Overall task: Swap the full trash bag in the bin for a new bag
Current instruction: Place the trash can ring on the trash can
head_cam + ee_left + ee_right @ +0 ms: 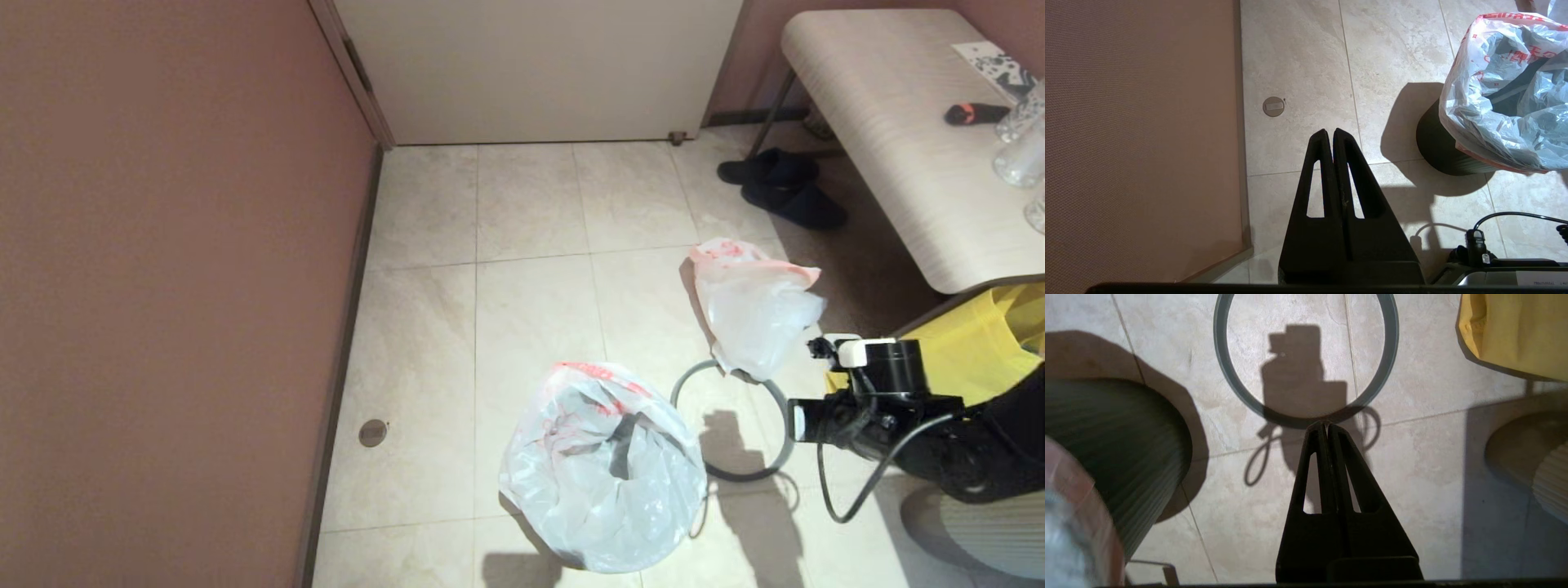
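Right wrist view is showing the right gripper (1327,426) clenched empty, hovering well above the grey hoop (1386,355) beside the bin (1126,457). The hoop is looking light and stiff, best pinched across its thin band.

bin (1443,149): matt black plastic, finely ribbed wall
new bag (604,474): thin translucent white plastic, crinkled and glossy, pink-red print at rim
hoop (1306,359): smooth grey plastic
floor (531,245): beige stone-look tiles, slight sheen
counter (890,122): pale wood-grain laminate, matt
yellow bag (971,343): matt yellow material
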You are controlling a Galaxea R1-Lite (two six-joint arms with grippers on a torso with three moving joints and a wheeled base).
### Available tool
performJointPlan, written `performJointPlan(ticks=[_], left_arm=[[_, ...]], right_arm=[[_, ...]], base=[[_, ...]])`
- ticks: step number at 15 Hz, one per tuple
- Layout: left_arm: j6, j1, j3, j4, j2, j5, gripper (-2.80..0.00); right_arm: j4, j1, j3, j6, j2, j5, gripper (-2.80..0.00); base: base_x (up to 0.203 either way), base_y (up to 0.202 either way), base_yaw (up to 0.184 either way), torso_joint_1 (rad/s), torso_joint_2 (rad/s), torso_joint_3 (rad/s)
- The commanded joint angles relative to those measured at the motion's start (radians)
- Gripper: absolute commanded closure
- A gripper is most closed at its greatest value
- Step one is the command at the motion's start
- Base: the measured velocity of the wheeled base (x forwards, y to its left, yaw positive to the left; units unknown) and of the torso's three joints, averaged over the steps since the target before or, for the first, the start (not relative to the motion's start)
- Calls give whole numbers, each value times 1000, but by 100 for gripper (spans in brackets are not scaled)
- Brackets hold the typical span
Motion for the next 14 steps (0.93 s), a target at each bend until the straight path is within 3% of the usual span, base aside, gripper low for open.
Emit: performJointPlan(ticks=[1,4,9,11,14], left_arm=[[0,0,0,0,1,0,0],[0,0,0,1,1,0,0],[0,0,0,0,1,0,0],[0,0,0,1,1,0,0],[0,0,0,0,1,0,0]], right_arm=[[15,-39,-160,0,187,10,0],[138,-96,-397,33,318,60,0],[491,-179,-796,169,552,107,0],[640,-218,-896,183,579,96,0],[687,-293,-993,132,648,96,0]], base=[[0,0,0,0,0,0],[0,0,0,0,0,0],[0,0,0,0,0,0],[0,0,0,0,0,0],[0,0,0,0,0,0]])
